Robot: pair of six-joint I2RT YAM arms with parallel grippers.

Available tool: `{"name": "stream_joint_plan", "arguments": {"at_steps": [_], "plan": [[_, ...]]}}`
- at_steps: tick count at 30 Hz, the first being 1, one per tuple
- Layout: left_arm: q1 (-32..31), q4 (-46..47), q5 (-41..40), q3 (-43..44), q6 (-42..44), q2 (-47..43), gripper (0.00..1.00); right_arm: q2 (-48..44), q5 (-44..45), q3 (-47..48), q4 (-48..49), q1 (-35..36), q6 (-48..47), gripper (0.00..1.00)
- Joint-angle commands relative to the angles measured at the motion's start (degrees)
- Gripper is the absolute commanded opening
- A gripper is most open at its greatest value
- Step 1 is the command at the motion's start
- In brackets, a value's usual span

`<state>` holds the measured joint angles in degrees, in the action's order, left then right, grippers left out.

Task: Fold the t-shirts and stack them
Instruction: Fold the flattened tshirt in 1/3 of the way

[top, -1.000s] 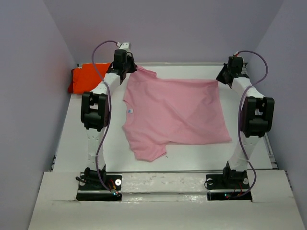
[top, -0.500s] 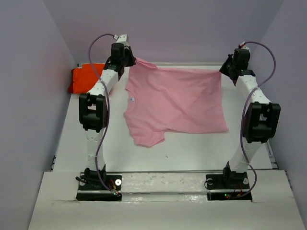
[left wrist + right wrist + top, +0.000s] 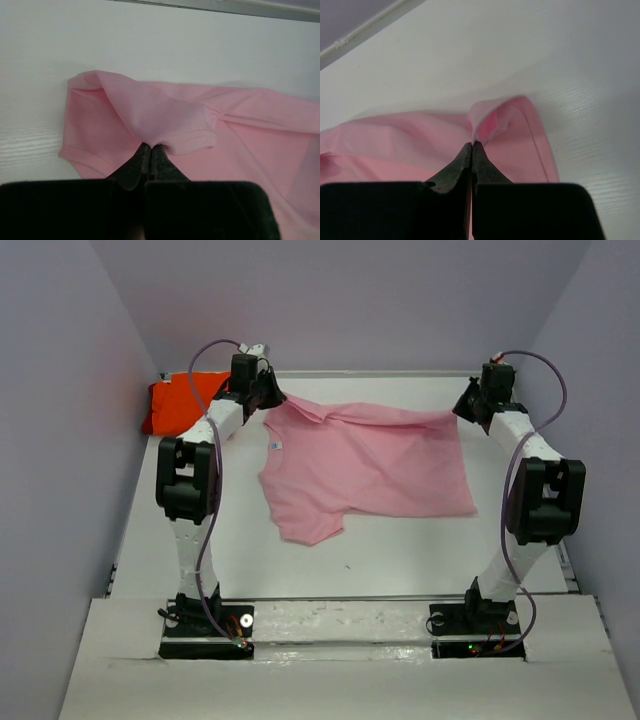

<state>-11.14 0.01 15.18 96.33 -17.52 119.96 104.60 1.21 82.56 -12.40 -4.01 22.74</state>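
Observation:
The pink t-shirt (image 3: 365, 465) lies spread on the white table, its far edge lifted. My left gripper (image 3: 268, 400) is shut on its far left sleeve; the left wrist view shows the fingertips (image 3: 151, 147) pinching the sleeve cloth (image 3: 165, 117). My right gripper (image 3: 463, 408) is shut on the far right corner; the right wrist view shows the fingertips (image 3: 472, 145) pinching a fold of the hem (image 3: 495, 120). The orange t-shirt (image 3: 180, 400) lies bunched at the far left, behind my left arm.
Grey walls close in on the left, right and back. The table's far edge (image 3: 380, 373) runs just behind both grippers. The near sleeve of the pink shirt (image 3: 305, 525) lies toward the front of the table.
My left gripper has come slightly nearer with the far edge of the pink shirt, which now sags and folds over onto itself at the far left.

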Motion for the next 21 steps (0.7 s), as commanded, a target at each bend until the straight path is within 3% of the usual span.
{"name": "stream_joint_plan", "arguments": {"at_steps": [1, 21], "plan": [[0.2, 0.3, 3.0, -1.2, -1.2, -7.1, 0.0, -4.5, -0.2, -1.5, 1.3, 0.5, 0.8, 0.0], [0.7, -2.4, 7.7, -11.1, -2.8, -15.5, 0.0, -8.2, 5.6, -6.2, -3.9, 0.5, 0.2, 0.0]]}}
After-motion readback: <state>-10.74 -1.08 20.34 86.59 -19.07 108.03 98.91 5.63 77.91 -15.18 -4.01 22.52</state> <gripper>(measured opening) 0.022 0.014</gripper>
